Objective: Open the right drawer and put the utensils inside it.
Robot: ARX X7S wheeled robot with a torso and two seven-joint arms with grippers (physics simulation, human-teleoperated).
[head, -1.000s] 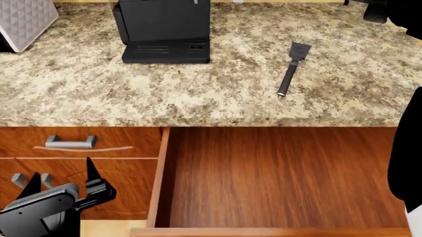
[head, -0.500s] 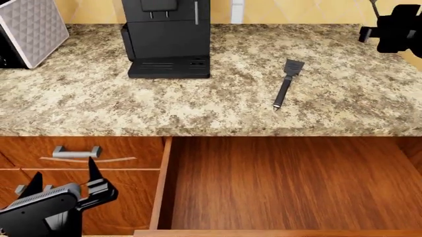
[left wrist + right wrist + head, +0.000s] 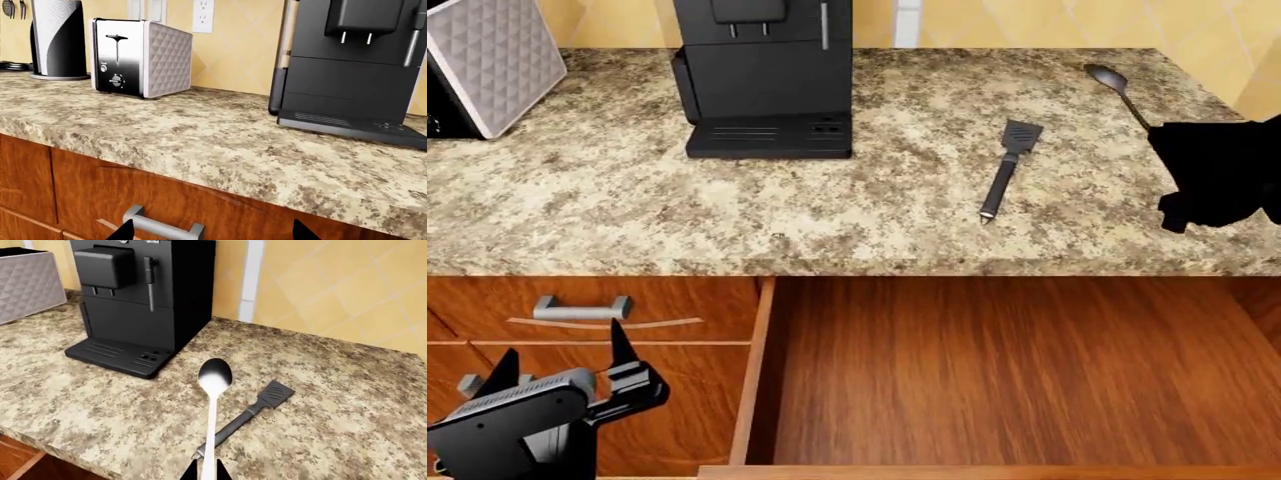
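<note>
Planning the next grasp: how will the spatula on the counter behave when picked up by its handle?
The spatula lies flat on the granite counter, so it probably won't roll. Its slim handle looks stiff, though the low profile may make pinching awkward. The slotted blade at one end likely makes it tip blade-down if gripped near the handle's far tip.

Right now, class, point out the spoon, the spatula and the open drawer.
spoon [image 3: 215, 374]: right wrist view, on its bowl.
spatula [image 3: 1004, 177]: head view, on its handle.
right drawer [image 3: 1001, 370]: head view, on its bare wooden floor.
</note>
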